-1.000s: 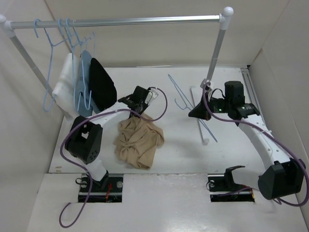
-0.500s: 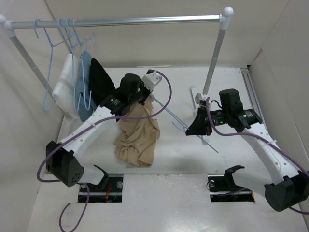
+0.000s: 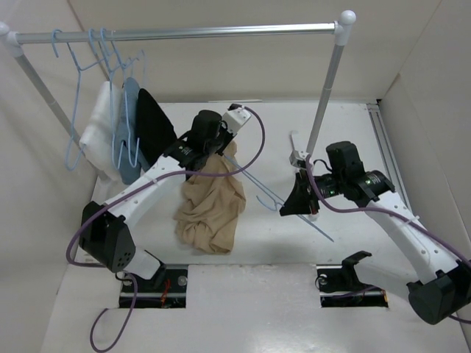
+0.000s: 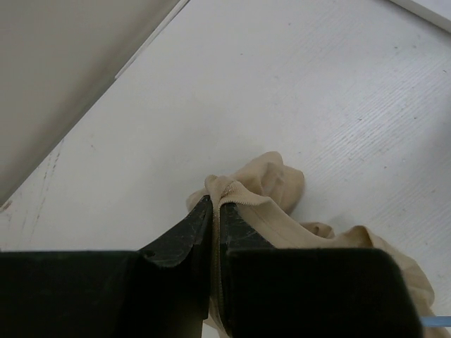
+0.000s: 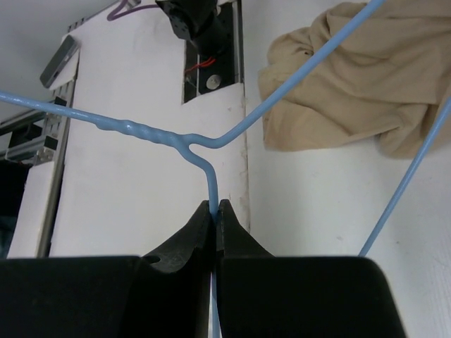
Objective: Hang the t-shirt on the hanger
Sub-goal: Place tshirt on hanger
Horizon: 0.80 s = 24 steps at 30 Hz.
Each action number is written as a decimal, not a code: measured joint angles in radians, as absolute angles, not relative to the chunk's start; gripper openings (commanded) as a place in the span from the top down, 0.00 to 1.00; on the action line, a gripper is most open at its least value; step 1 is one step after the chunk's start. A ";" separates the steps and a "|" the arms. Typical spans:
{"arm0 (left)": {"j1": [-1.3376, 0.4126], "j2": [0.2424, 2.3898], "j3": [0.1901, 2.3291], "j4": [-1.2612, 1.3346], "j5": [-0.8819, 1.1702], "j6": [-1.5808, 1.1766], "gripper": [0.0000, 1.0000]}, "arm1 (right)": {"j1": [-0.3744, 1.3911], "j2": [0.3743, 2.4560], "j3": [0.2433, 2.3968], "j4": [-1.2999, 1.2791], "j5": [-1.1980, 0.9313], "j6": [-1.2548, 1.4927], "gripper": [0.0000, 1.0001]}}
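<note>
**Shirt pinched up on the left, hanger clamped on the right**

Left of centre, the left gripper (image 4: 215,205) has its black jaws pinched tight on a ribbed edge of the tan soft-cloth t-shirt (image 3: 211,209). The shirt hangs from it, lower folds bunched on the white table (image 3: 257,237). Just right of it, the thin light-blue wire hanger (image 5: 204,144) slants toward the shirt. The right gripper (image 5: 215,206) is closed on the wire beside its twisted neck.
</note>
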<state>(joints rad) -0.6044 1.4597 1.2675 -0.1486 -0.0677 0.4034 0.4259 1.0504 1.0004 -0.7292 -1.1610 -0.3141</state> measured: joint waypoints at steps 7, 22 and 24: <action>-0.605 1.457 1.268 -0.167 -0.034 0.406 1.00 | 0.426 1.048 0.978 -0.704 -1.135 -0.291 1.00; -0.632 1.358 1.267 -0.159 0.100 0.381 1.00 | 0.427 1.117 0.978 -0.545 -1.129 -0.213 1.00; -0.635 1.358 1.267 -0.148 0.096 0.385 1.00 | 0.427 1.116 0.978 -0.536 -1.129 -0.209 1.00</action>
<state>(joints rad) -0.6350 1.3579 1.2671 -0.1478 0.0956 0.3847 0.4274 1.1156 0.9775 -0.5362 -1.1294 -0.2089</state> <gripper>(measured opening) 0.028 0.049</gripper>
